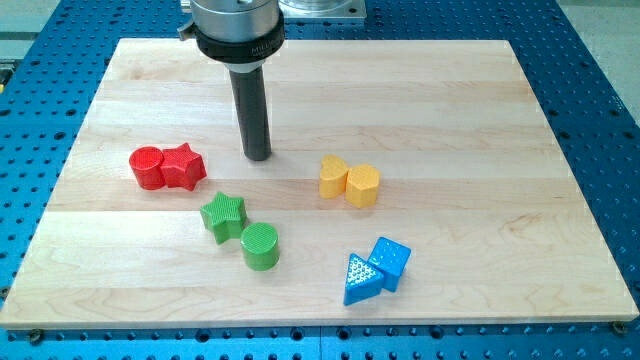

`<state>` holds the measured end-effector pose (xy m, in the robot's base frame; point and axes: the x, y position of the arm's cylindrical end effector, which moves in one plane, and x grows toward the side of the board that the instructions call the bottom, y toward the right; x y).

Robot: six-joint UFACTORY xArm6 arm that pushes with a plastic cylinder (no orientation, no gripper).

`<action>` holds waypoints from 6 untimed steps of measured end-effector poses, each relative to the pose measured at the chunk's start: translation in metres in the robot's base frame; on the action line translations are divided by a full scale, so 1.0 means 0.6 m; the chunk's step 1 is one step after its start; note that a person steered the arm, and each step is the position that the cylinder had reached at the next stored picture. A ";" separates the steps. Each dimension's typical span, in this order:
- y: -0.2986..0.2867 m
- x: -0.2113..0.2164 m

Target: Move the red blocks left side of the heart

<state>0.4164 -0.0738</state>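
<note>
A: Toward the view's left, on the pale wooden board (480,90), a red ribbed plastic cylinder (147,167) and a red plastic star block (183,165) are seen touching each other. Below and right of them a green star block (222,215) and a green cylinder (260,246) are found, just beside one another.

B: And the heart?

A: A yellow heart-shaped block (332,177) is seen right of centre, touching a yellow hexagonal block (363,185). Further right and lower, a blue triangular block (359,280) and a blue square block (389,262) lie together.

B: How far along is the task judged to be?

A: Both red blocks are already placed on the heart's left, though well apart from it; closing that gap may be all that is left.

B: The arm's pose?

A: The dark rod is held upright from the view's top. My tip (257,156) is set on the board, near the red star's right and apart from it, between the reds and the heart. No fingers are fitted, so no spread or pinch can be told.
</note>
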 end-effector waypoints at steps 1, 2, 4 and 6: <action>-0.003 0.000; -0.002 -0.011; -0.101 -0.087; -0.291 0.028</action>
<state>0.4330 -0.2482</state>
